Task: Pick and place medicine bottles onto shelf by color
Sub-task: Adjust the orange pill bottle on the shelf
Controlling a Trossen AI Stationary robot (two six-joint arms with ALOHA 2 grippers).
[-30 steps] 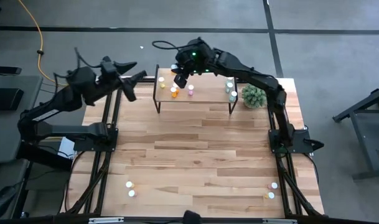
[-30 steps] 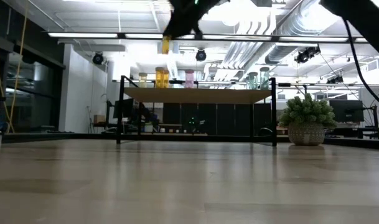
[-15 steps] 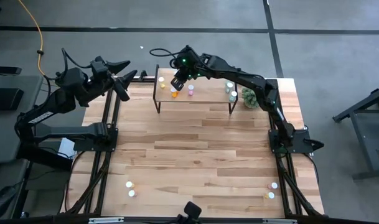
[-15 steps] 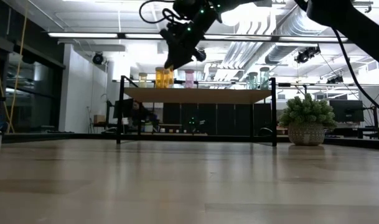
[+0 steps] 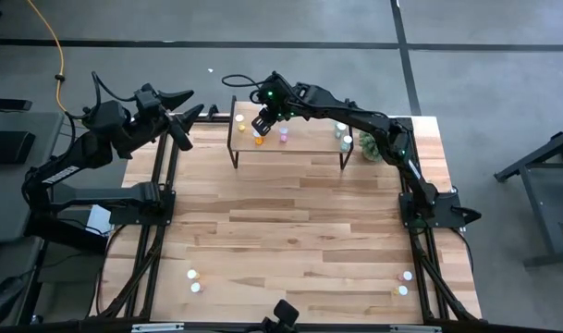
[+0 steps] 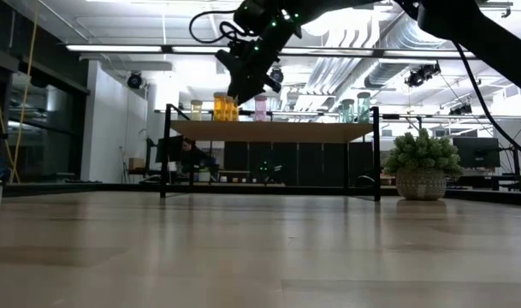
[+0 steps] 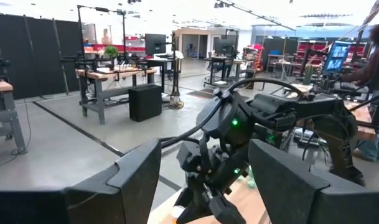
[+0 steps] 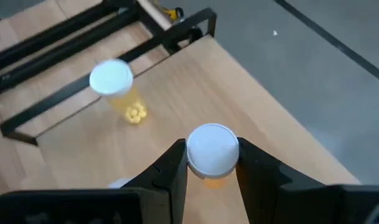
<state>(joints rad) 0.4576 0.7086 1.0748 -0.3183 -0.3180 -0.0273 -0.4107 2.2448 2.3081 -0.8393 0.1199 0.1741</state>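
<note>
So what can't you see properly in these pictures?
- High view: the bottle held by the right gripper over the shelf is hidden under the arm.
- Right wrist view: the white cap covers most of that bottle's body.
- High view: the four bottles near the table's front are too small to tell colours.

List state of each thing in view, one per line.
Right hand: over the shelf's left part, shut on an orange bottle by its white cap.
Left hand: open, empty, off the table's far left corner.
Shelf: at the table's far edge, bottles upright on top.
Yellow bottle: upright on the shelf, capped.
Pink bottle: upright on the shelf.
Floor bottles: upright on the table near both front corners.
</note>
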